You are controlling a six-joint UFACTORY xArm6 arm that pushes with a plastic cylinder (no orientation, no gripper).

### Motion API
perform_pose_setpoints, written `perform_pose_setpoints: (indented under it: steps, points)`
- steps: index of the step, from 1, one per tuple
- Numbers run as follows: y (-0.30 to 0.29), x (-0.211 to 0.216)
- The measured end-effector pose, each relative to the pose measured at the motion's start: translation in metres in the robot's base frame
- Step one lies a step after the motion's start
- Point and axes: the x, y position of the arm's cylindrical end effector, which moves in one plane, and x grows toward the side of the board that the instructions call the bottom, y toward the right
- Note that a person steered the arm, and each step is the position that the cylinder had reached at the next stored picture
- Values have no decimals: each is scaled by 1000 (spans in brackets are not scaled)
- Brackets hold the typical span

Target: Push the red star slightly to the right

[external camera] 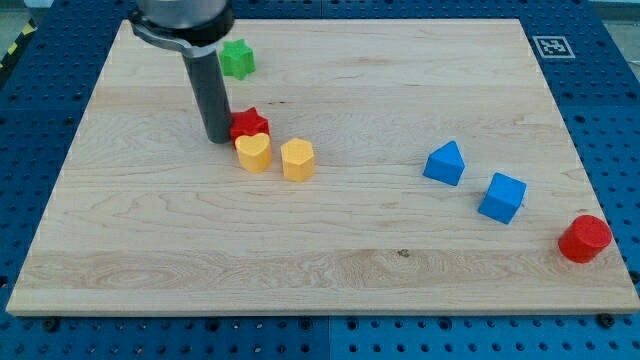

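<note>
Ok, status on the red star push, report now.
My tip down at red star's left side, touching or nearly. Yellow heart directly below star, yellow hexagon down-right. Star's right side open.

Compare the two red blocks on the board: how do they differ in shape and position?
The red star has points; the red cylinder is round. The red star sits at the view's upper left, touching the yellow heart, with my tip against its left side; the red cylinder stands alone near the board's lower right corner. Both share the same red.
</note>
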Motion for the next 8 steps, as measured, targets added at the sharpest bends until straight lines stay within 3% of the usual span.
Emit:
perform_pose_setpoints:
  steps: [2, 3, 5, 6, 7, 8]
  points:
    - [0, 0]
    - [12, -32]
    - [101, -80]
    - [145, -80]
    - [146, -48]
    - [166, -43]
